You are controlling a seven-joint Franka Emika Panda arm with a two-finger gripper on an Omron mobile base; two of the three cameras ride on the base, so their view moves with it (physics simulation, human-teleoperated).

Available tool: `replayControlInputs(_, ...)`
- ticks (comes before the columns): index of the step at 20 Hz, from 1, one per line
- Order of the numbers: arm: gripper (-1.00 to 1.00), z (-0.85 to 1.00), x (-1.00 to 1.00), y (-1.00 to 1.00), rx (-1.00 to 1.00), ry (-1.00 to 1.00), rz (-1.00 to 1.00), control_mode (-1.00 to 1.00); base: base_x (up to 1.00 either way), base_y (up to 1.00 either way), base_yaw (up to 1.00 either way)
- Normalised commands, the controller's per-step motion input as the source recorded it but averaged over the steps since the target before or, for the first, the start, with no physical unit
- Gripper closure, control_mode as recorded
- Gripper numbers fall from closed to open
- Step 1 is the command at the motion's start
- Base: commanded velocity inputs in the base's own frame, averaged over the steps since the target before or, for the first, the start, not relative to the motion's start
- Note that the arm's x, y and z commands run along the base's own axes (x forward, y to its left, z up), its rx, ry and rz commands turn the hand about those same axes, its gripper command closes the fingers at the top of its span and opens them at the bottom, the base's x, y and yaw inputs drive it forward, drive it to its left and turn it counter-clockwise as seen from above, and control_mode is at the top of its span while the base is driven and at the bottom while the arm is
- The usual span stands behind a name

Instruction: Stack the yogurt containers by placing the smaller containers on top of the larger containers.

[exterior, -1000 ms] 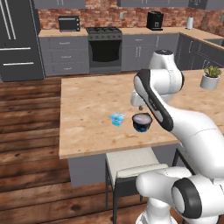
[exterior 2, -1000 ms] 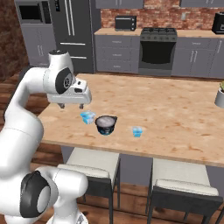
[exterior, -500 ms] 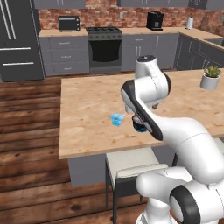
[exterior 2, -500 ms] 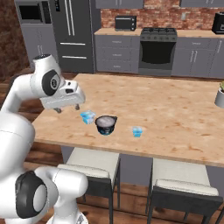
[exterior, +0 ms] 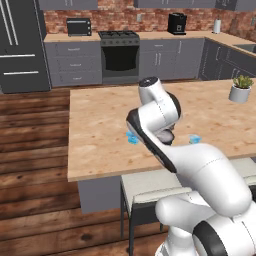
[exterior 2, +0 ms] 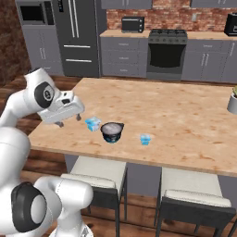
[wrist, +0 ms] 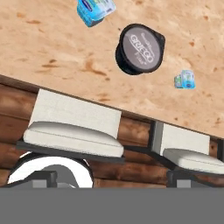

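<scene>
Right base view, gripper (exterior 2: 65, 121): it hangs over the near left part of the wooden counter (exterior 2: 185, 115), just left of the nearest small cup, and it holds nothing; its fingers point down and stand wide apart.
Gripper and cups: the gripper is apart from every container, it touches none of them.
Nearest small cup (exterior 2: 92, 123): light blue, it stands on the counter just beside the dark tub, on the tub's left side in the right base view. In the hand view (wrist: 94, 9) it is at the top edge, partly cut off.
Dark tub (exterior 2: 112, 131): squat and round, with a pale grey lid, upright on the counter between the two small cups. In the hand view (wrist: 139, 48) the lid shows printed letters. In the left base view (exterior: 166, 136) the arm hides most of it.
Second small cup (exterior 2: 146, 139): light blue, on the other side of the tub and a bit farther from it, near the front edge of the counter. Seen also in the hand view (wrist: 185, 80) and the left base view (exterior: 194, 139).
Stacking: no small cup is on the tub; all three stand on the wood.
Stools (exterior 2: 98, 172): two with pale seats, below the front edge of the counter.
Plant pot (exterior: 240, 93): white, with a green plant, far on the counter's right side.
</scene>
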Motion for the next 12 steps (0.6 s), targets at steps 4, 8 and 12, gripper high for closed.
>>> replayControlInputs(4, -1.00, -0.27, 0.00, 0.02, -0.10, 0.00, 0.00, -1.00, 0.00, 0.00, 0.00)
replayControlInputs(8, -1.00, -0.25, 0.00, 0.05, -0.10, 0.00, 0.00, -1.00, 0.00, 0.00, 0.00)
replayControlInputs(12, -1.00, -0.16, 0.08, 0.00, -0.05, 0.00, 0.00, -1.00, 0.00, 0.00, 0.00)
